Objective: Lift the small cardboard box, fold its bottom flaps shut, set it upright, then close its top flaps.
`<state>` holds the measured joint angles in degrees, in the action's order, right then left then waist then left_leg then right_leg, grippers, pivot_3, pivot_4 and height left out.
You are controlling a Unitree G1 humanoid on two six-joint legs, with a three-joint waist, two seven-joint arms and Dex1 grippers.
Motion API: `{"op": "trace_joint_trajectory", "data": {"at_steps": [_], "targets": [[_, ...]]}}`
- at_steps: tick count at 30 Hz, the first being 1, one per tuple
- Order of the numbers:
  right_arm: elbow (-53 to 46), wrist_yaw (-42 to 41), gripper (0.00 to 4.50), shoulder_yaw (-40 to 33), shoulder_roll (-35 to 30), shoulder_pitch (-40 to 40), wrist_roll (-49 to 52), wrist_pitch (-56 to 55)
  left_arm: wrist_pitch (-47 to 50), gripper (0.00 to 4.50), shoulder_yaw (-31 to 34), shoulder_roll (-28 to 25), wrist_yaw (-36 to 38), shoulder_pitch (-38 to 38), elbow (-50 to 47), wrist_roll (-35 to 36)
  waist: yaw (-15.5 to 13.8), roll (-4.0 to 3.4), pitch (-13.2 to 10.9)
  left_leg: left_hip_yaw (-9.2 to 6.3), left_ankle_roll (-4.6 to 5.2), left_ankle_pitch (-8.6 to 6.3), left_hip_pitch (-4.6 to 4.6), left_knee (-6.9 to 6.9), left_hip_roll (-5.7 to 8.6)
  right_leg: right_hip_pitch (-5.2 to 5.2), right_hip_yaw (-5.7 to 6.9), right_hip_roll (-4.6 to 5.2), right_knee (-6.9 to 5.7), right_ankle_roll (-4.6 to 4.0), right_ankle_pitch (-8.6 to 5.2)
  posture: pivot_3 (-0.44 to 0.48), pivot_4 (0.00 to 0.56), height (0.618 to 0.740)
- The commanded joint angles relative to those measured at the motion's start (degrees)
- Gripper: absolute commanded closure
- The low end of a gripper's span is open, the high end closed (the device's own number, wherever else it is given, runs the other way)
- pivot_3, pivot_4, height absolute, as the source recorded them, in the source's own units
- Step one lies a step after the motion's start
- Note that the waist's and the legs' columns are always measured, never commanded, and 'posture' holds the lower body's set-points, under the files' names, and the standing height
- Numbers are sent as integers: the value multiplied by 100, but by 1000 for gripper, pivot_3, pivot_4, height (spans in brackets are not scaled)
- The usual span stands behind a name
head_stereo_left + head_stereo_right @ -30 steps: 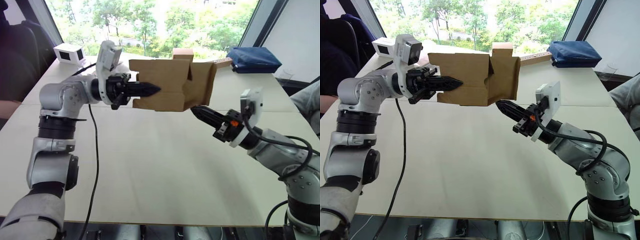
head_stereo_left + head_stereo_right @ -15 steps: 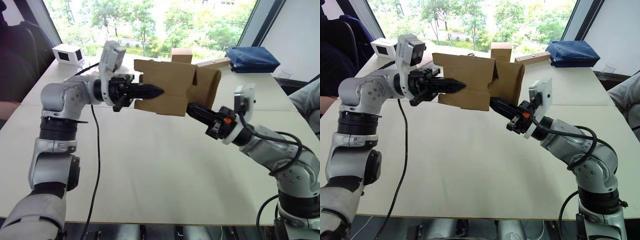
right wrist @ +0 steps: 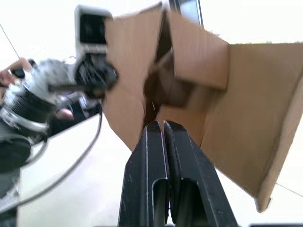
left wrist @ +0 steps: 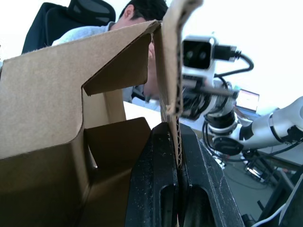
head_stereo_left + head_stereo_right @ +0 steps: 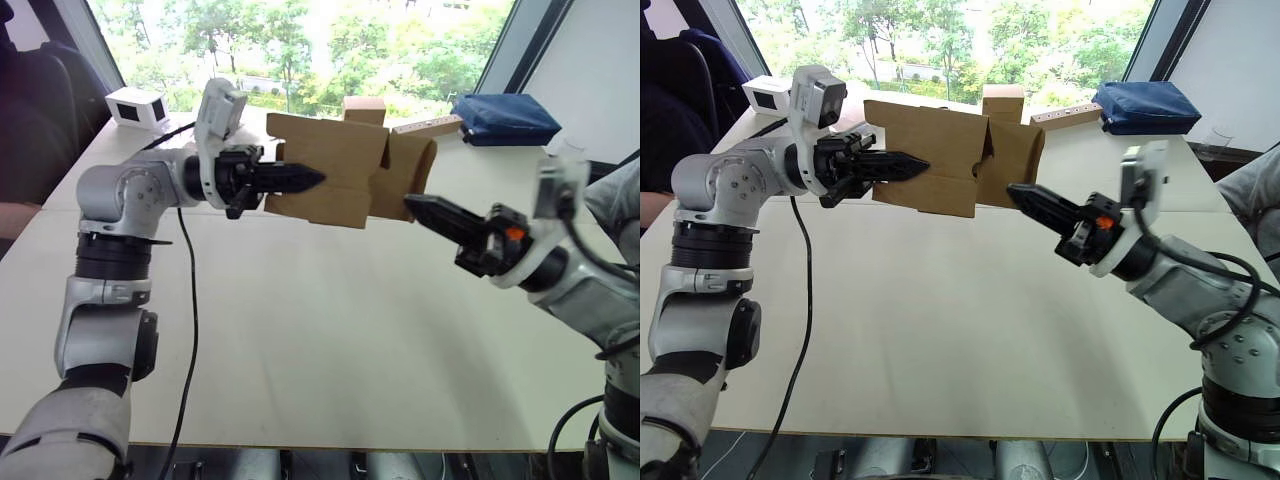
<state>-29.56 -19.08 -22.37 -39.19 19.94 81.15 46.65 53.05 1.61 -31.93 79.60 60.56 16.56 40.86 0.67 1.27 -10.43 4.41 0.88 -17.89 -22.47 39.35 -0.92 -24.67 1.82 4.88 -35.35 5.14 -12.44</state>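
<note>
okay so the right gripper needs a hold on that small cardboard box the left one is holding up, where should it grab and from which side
Probably the loose flap at the small cardboard box's open end, approached from the robot's right. The left gripper already clamps the opposite wall, and that flap's thin edge faces the right gripper, thin enough to fit between two fingers.

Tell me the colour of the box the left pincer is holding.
Plain brown, unprinted: the small cardboard box, clamped by the left pincer. Clearest in the right eye view.

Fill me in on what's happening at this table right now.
The robot's left gripper is shut on one wall of the small cardboard box, holding it in the air above the table with its flaps loose and open. The right gripper, fingers together, points at the box's open end near a hanging flap. The box is not yet folded shut or set upright.
</note>
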Motion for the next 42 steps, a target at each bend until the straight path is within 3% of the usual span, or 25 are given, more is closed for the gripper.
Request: {"op": "trace_joint_trajectory", "data": {"at_steps": [1, 9, 15, 26, 35, 38, 41, 42], "targets": [[408, 378, 4438, -346, 281, 223, 122, -494, -3, 4500, 305, -50, -49, 183, -75, 215, 0, 0, 0, 0, 0, 0, 0, 0, 0, 0, 0, 0, -1, 0, 0, 0, 150, 740], [1510, 691, 4438, 150, 1104, 752, -1433, -1370, 147, 4500, 406, 22, -271, 137, -305, 454, 3, -3, -1, 1, -3, 2, 1, 0, 0, -2, -3, -1, -8, 0, 0, 0, 150, 740], [1614, 496, 4438, 617, 1508, 881, -1756, -1283, 165, 4500, 418, -17, -327, 114, -331, 537, 6, -5, -2, 0, -3, 2, -2, -1, 0, -3, -2, -2, -6, 1, 0, 0, 150, 740], [581, 298, 4438, 703, 2073, 758, -407, -989, 21, 4500, 398, 0, -374, 96, -123, 487, 3, -6, -3, 0, -3, 2, -2, -1, 0, -3, -1, 1, -7, 1, 1, 0, 150, 740], [495, 443, 4438, 760, 2275, 670, -203, -1097, 28, 4500, 427, 63, -407, 142, -53, 531, 6, -7, -3, -1, -5, 3, 0, -1, 0, -3, -1, -1, -10, 1, 1, 0, 150, 740], [485, 402, 3778, 784, 2315, 584, -254, -1117, -8, 4500, 412, 51, -387, 133, -37, 507, 6, -7, -3, 0, -4, 3, 0, -1, 0, -3, -1, -1, -9, 1, 1, 0, 150, 740], [506, 363, 2614, 805, 2325, 492, -190, -1098, -70, 4500, 406, 36, -358, 166, 72, 463, 5, -7, -3, 0, -4, 2, 0, -1, 0, -3, -1, 0, -9, 1, 1, 0, 150, 740], [518, 360, 2614, 794, 2337, 492, -163, -1116, -86, 4500, 402, 32, -351, 185, 109, 457, 5, -7, -3, 0, -4, 2, 0, -1, 0, -3, -1, 0, -9, 1, 1, 0, 150, 740]]}}
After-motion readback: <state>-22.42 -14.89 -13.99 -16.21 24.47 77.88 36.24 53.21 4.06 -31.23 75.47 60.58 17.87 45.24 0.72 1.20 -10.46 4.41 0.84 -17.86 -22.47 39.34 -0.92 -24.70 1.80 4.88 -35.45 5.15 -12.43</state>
